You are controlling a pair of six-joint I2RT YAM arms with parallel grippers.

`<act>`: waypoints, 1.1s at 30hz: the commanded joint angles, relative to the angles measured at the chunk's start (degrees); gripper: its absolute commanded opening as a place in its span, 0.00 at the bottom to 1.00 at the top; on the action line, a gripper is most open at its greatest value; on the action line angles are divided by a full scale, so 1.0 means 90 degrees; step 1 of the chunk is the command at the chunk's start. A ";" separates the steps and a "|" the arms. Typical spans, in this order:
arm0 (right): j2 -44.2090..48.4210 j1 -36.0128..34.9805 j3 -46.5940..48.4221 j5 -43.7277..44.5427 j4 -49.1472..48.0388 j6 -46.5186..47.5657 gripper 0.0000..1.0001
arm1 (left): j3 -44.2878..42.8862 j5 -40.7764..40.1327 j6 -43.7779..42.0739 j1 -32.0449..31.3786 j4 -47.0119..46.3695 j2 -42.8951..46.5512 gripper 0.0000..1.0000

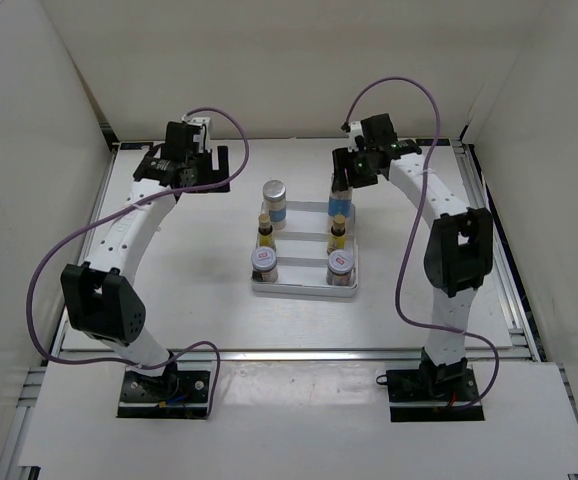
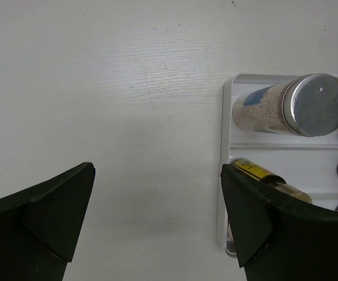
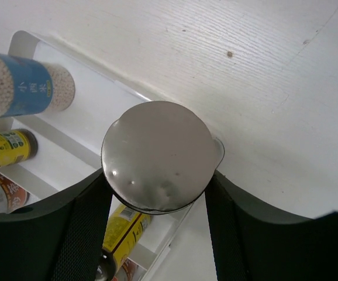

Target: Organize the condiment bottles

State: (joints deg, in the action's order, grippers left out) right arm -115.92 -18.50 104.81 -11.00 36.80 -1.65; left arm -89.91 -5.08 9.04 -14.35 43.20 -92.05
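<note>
The right gripper (image 3: 157, 182) clamps a silver-capped bottle (image 3: 156, 153) by its sides at one corner of the white tray (image 3: 102, 108).

FREE: desk (image 1: 199, 280) left of the tray (image 1: 304, 268) is left bare, also under the spread left fingers (image 2: 46, 222) | BLOCKED: tray is filled by six condiment bottles (image 1: 265, 230) in two columns, an aisle seen between | right rear tall bottle (image 3: 154, 155) is clamped by right fingers (image 3: 81, 234) | BOUNDS: desk is enclosed by walls (image 1: 29, 150)

White tray (image 1: 304, 272), blue-labelled silver-capped bottles (image 1: 274, 203), yellow tan-capped bottles (image 1: 265, 233), red-labelled jars (image 1: 264, 262), black fingers (image 2: 46, 222), purple cables (image 1: 44, 270)
</note>
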 commanded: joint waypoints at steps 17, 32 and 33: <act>0.1581 -0.0757 -0.2592 0.1701 -0.2427 0.0593 0.00 | 0.0293 0.0115 0.0080 0.0032 -0.0239 0.0345 1.00; 0.1873 -0.0757 -0.3247 0.2297 -0.3502 0.0525 0.00 | 0.0351 0.0174 0.0080 0.0032 -0.0239 0.0286 1.00; 0.1932 -0.0757 -0.3306 0.2297 -0.3580 0.0448 0.00 | 0.0409 0.0174 0.0080 0.0032 -0.0297 0.0286 1.00</act>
State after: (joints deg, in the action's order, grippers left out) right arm -101.97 -25.34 77.03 7.53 8.51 2.31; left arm -86.89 -4.82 9.50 -14.33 41.69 -91.92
